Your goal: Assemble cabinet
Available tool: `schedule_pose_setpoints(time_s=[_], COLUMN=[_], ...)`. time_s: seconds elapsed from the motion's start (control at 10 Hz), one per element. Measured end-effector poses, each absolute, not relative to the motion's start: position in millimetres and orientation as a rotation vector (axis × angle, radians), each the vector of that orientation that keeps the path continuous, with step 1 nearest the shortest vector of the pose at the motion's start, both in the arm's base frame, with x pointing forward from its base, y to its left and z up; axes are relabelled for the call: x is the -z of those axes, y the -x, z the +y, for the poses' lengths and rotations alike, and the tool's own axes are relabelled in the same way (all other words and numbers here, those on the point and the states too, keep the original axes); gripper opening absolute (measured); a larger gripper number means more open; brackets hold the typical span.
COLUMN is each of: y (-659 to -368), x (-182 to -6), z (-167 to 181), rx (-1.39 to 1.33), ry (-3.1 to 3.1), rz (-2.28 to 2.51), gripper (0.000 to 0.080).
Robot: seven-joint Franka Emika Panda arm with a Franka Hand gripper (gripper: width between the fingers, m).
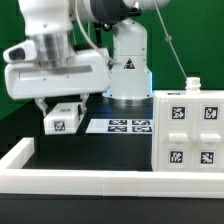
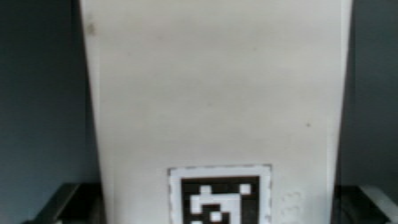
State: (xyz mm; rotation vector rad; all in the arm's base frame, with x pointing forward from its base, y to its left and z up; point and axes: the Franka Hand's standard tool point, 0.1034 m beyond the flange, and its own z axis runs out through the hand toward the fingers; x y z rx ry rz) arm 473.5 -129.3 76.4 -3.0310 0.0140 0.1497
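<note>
Nearest to me in the exterior view is the long white border rail (image 1: pixel 90 182), which runs across the front of the black bench (image 1: pixel 60 152). Just behind it, on the exterior view's right, the large cabinet block (image 1: pixel 190 130) stands upright and shows a grid of four tags.

Further back, on the exterior view's left, my gripper (image 1: pixel 60 106) hangs over the bench. The small cabinet block (image 1: pixel 63 118) sits directly under it with its tag facing the camera. In the wrist view this block (image 2: pixel 214 90) fills nearly the whole picture, with dark finger parts at either side of its tagged end. From that I judge the gripper is part open, closed on the block's sides. I can't tell whether the block's underside is clear of the bench.

Just beyond the block lies the flat marker board (image 1: pixel 125 126), and behind that stands the arm's base (image 1: pixel 128 65).

I read the step in hand as carrying the small block across to the large one, which is well apart from it. To do that well, I'd:
- keep the block level
- pass it over the marker board without brushing it
- square its faces to the big block before pushing it home, since a tilted approach would likely jam or shove the big block along the rail

The only real container here is the large block, a cabinet with its two doors closed. The rail only fences the work area, and I can see no open compartment in either block.
</note>
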Motion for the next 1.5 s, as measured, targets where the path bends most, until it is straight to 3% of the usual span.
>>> schedule_pose_setpoints(time_s=[0.2,0.4,0.6,1.1,1.5], y=[-487,-479,-481,-534,-537], x=[-100.5,-85.7,-87.1,-172.8,-174.3], z=[-110,-111,-111,-54,-52], rx=[-0.157,-0.141,-0.135,-0.220,-0.215], ry=[3.021,3.030,3.031,3.031,3.030], rz=[0.021,0.026,0.025,0.119,0.114], gripper=[0.0553,0.0553,0.0554,0.0554,0.0554])
